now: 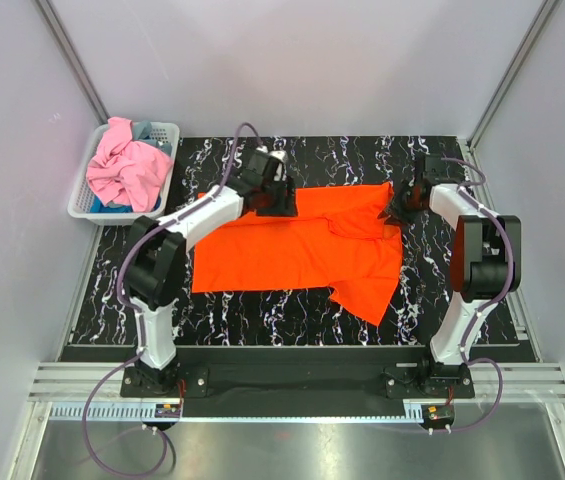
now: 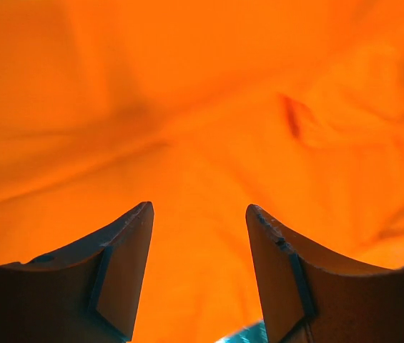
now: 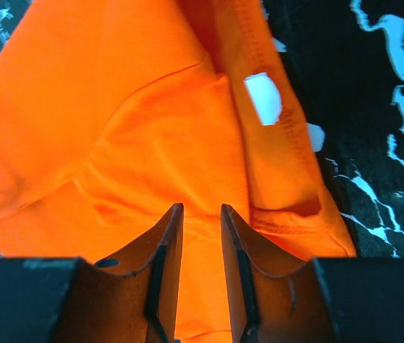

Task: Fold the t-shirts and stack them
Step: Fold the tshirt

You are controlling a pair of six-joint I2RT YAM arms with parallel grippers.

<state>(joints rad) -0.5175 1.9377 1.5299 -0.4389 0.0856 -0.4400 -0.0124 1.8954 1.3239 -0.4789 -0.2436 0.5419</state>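
The orange t-shirt (image 1: 292,255) lies spread on the black marble-patterned table (image 1: 262,322), its long axis left to right, with the collar and white neck label (image 3: 262,98) toward my right. My left gripper (image 2: 198,207) hovers over its far edge, fingers apart. My right gripper (image 3: 200,207) is at the collar, fingers nearly together; I cannot tell whether they pinch cloth. Pale walls (image 1: 292,60) enclose the table. A pink t-shirt (image 1: 127,172) fills the white lattice basket (image 1: 80,205) at far left.

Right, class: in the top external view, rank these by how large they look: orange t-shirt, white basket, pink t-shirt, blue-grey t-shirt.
1. orange t-shirt, spread flat.
2. white lattice basket.
3. pink t-shirt, crumpled inside the basket.
4. blue-grey t-shirt: only slivers show beneath the pink one, so its real size is unsure.
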